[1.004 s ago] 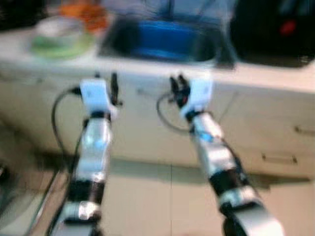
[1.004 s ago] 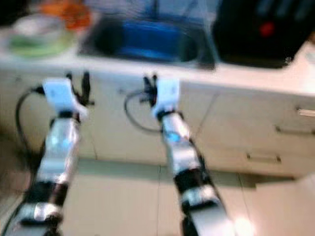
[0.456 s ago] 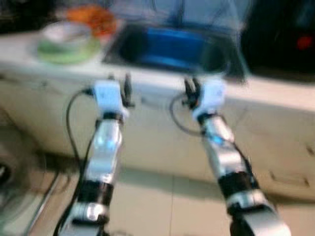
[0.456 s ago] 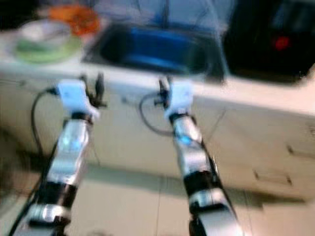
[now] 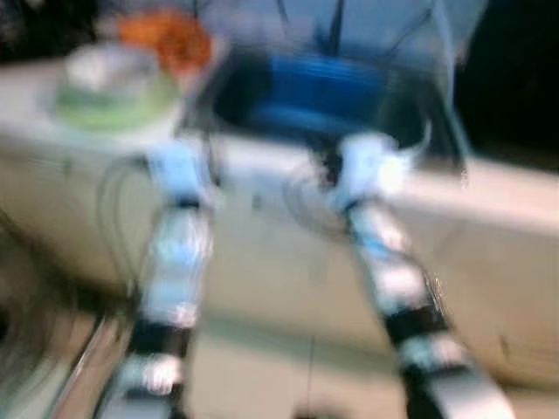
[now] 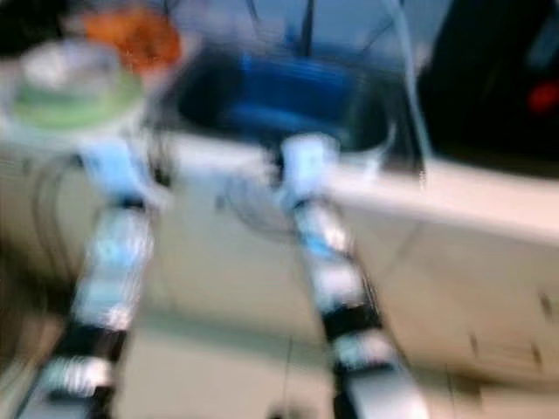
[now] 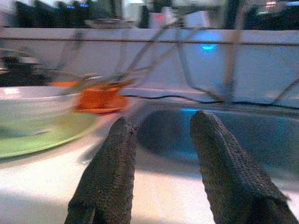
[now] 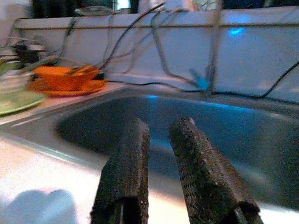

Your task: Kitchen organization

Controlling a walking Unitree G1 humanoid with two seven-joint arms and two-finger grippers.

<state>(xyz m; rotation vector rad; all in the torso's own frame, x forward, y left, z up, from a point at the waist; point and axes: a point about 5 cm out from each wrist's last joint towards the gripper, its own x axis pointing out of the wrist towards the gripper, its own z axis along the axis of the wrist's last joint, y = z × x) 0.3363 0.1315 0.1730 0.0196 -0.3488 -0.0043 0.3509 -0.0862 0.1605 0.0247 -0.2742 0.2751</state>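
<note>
Raised before the counter edge, the left gripper (image 7: 161, 140) is held spread and empty, a green plate (image 7: 42, 137) to its left. The right gripper (image 8: 161, 149) is parted narrowly, the sink (image 8: 261, 140) lying just ahead.

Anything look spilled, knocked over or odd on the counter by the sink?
Nothing stands out. The white bowl sits upright on the green plate, the orange dish beside them, left of the sink. Both head views are blurred, so small spills could go unseen.

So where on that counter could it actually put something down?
The sink basin looks bare, as does the white counter edge before it. Left of the sink is crowded: a bowl on a green plate beside an orange dish.
</note>
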